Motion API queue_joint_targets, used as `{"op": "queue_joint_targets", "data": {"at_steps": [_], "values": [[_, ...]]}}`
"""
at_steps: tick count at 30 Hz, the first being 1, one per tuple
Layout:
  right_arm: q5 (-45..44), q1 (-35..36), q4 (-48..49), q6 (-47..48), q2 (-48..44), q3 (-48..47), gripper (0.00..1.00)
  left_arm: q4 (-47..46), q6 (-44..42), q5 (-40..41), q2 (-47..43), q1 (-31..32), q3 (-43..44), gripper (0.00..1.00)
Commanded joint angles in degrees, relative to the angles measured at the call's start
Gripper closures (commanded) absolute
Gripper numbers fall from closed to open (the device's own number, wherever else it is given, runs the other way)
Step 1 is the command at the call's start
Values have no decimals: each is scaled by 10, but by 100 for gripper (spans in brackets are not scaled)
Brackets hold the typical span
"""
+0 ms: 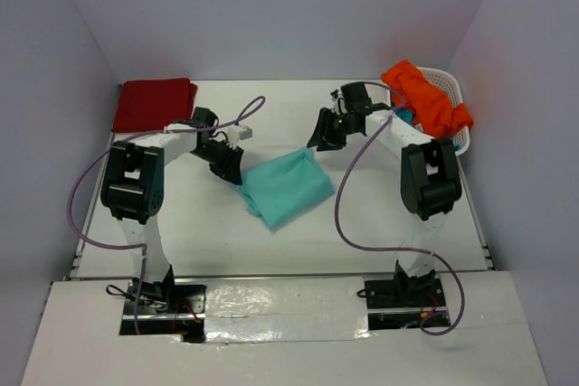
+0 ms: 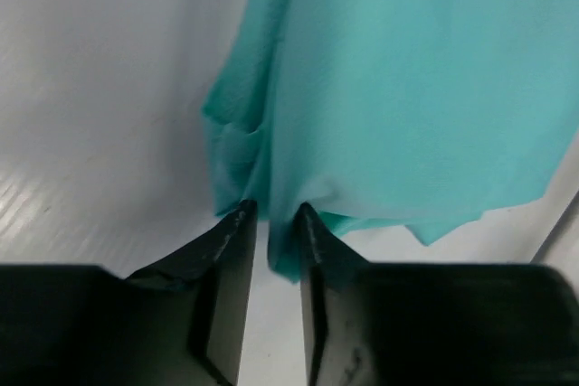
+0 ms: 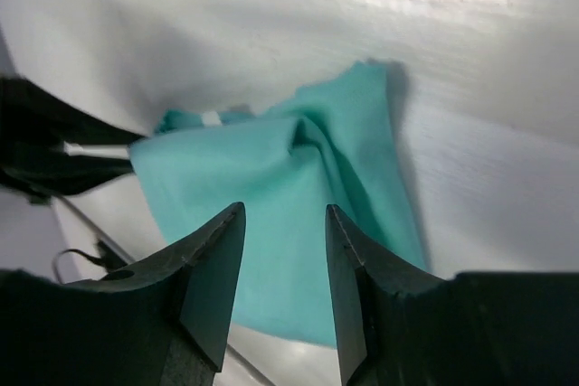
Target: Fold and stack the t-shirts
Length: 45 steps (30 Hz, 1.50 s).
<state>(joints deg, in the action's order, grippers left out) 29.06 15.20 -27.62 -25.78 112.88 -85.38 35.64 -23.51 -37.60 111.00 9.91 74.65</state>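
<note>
A light mint-aqua t-shirt (image 1: 288, 187) lies partly folded in the middle of the table. My left gripper (image 1: 231, 169) is at its left corner, and in the left wrist view (image 2: 276, 219) the jaws are slightly open around a bunched edge of the shirt (image 2: 407, 88). My right gripper (image 1: 326, 133) hovers open and empty just past the shirt's far right corner; the right wrist view shows it (image 3: 285, 214) above the shirt (image 3: 271, 187). A dark red t-shirt (image 1: 154, 103) lies folded at the back left. A bright orange t-shirt (image 1: 425, 97) is draped over the basket, with a bit of teal-blue cloth (image 1: 404, 116) beneath it.
A white mesh basket (image 1: 458, 106) stands at the back right against the wall. Grey walls close in the table on three sides. Purple cables loop from both arms over the table's near half.
</note>
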Motion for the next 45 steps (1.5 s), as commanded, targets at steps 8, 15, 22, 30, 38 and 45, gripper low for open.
{"op": "queue_joint_targets", "data": {"at_steps": [8,15,22,30,38,45], "values": [[-85,9,87,42,-183,231,51,-56,118,70,-13,-46,110,46],[-44,18,157,-5,-222,349,49,-34,139,74,-107,15,26,46],[-11,56,219,-79,-252,427,62,-58,130,96,-118,91,-33,45],[-25,79,203,-115,-335,508,58,-53,130,108,-116,72,3,46],[-117,65,119,-13,-332,344,59,-26,174,71,-126,26,36,60],[-100,40,109,9,-182,246,50,-38,194,58,-65,26,30,48]]}}
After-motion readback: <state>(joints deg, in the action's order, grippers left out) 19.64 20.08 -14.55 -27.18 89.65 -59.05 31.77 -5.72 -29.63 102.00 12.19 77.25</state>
